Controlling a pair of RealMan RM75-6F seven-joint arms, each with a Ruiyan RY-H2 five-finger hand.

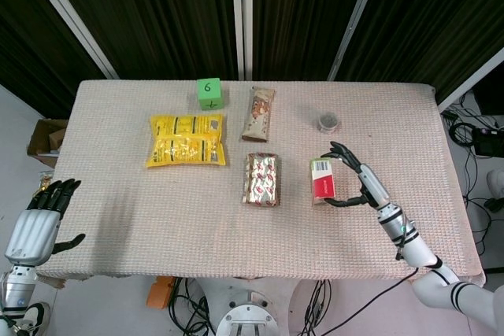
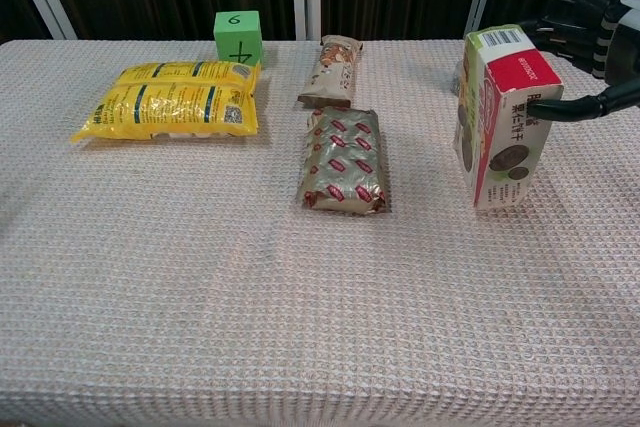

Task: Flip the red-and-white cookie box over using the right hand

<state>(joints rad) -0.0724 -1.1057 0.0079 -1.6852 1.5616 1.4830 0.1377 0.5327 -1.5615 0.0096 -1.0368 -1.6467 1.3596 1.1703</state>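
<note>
The red-and-white cookie box (image 1: pixel 323 179) (image 2: pixel 505 117) stands on one narrow side on the table, right of centre, its barcode end facing up. My right hand (image 1: pixel 364 182) (image 2: pixel 590 37) reaches in from the right and holds it: the thumb presses the near face and the fingers curve around the far top edge. My left hand (image 1: pixel 35 226) hangs off the table's front left corner with fingers apart and nothing in it.
A foil snack pack (image 1: pixel 261 179) (image 2: pixel 343 159) lies just left of the box. Behind it lie a brown snack bar (image 1: pixel 260 113), a green cube (image 1: pixel 209 93) and a yellow bag (image 1: pixel 187 139). A small dark jar (image 1: pixel 327 122) sits behind the box.
</note>
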